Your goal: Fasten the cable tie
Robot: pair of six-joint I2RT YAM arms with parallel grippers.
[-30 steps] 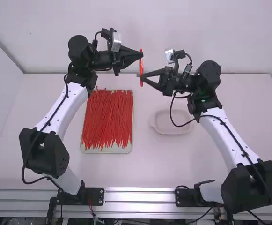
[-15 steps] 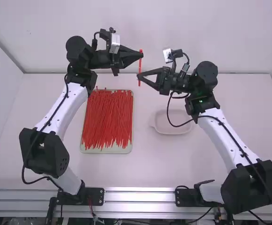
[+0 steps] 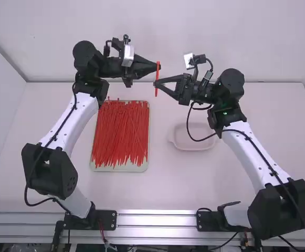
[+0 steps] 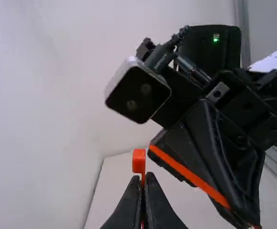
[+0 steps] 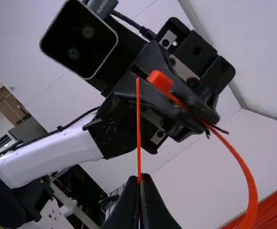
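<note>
left gripper (image 3: 155, 65): clamped tight on cable tie (image 3: 157, 72), right under its head | right gripper (image 3: 156, 87): pinching the thin tail end | cable tie: up in the air between both tips, bent round, past the tray's far edge | below: tray (image 3: 93, 167) of spare red ties (image 3: 121, 134), white dish (image 3: 194, 139) beside it on table (image 3: 278, 121)

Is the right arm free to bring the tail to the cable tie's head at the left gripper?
Likely yes: the right gripper, shut on the tail, sits just beside the left gripper pinching below the head, with nothing between them.
</note>
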